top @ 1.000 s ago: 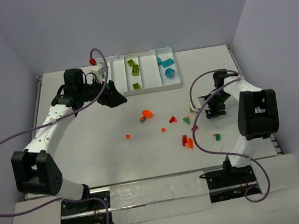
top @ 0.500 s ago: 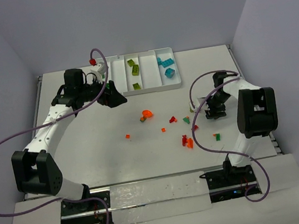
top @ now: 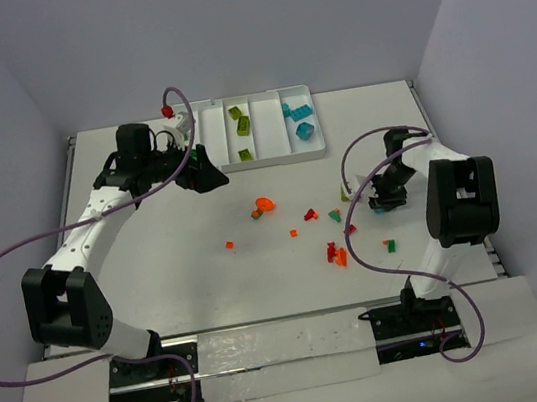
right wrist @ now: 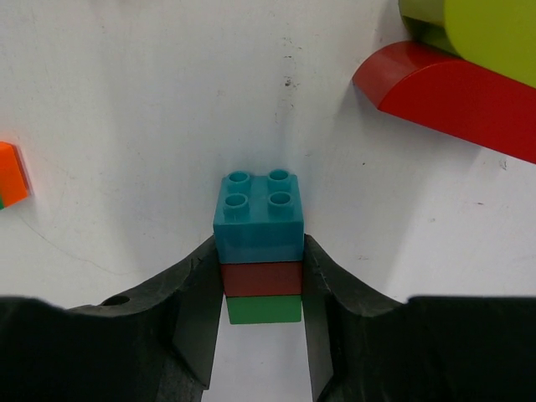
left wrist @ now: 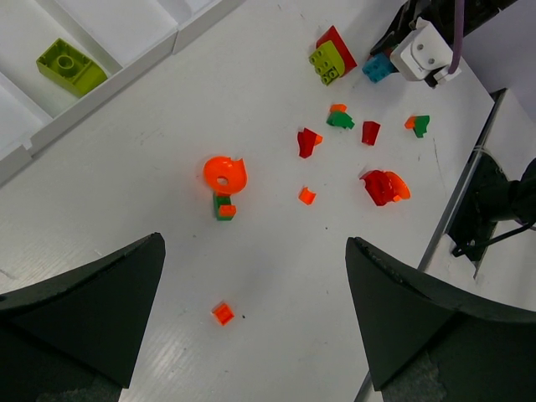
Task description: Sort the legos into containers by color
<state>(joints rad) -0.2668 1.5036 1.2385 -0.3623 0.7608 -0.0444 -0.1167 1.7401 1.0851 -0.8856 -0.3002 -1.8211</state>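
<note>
Since a second ago the right pincer [right wrist: 261, 289] has narrowed onto a teal-red-green stack [right wrist: 258, 222] standing on the table [right wrist: 126, 126], its fingers now pressing the stack's sides. Meanwhile the left pincer [left wrist: 251, 327] stays wide open and empty near the tray [top: 273, 161], which holds lime and teal legos [top: 240, 121].

Smooth, faintly glossy moulded plastic is seen on the teal, red and green stack [right wrist: 258, 251] and on the red curved brick [right wrist: 444, 92] at 2 o'clock. Matt black plastic is shown on the fingers [right wrist: 194, 314] of the right claw [right wrist: 260, 260]. The counter [right wrist: 126, 100] is presented as white, matt and lightly scuffed; the white tray [left wrist: 109, 79] as smooth plastic.
</note>
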